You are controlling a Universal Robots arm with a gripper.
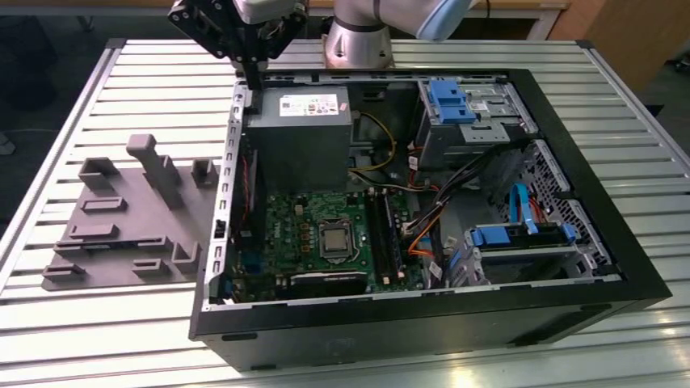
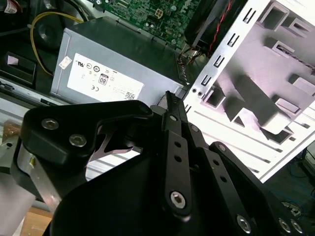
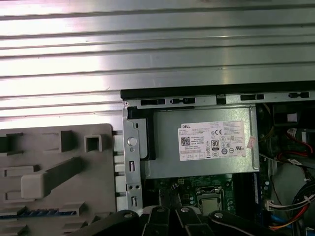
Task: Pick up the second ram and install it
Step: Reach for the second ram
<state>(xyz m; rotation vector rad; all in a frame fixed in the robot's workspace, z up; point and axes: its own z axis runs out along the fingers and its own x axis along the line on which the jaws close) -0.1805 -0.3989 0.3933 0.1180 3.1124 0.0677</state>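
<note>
The gripper (image 1: 251, 81) hangs over a corner of the open computer case (image 1: 431, 323), close to the grey power supply (image 1: 300, 141), its fingers pressed together with nothing visible between them; in the first wrist view what looks to be the ram (image 3: 37, 213), a thin dark strip, lies in a slot of the grey tray (image 3: 103, 147); the tray sits on the worktop (image 1: 151, 81) just beside the case.

Slatted metal table, wood beyond

A silver ribbed aluminium table top (image 1: 129, 73) of long parallel slats shines with bright glare, as the first wrist view (image 3: 147, 49) also shows; light brown wooden furniture (image 1: 636, 36) stands behind it, dark floor (image 1: 44, 48) alongside.
</note>
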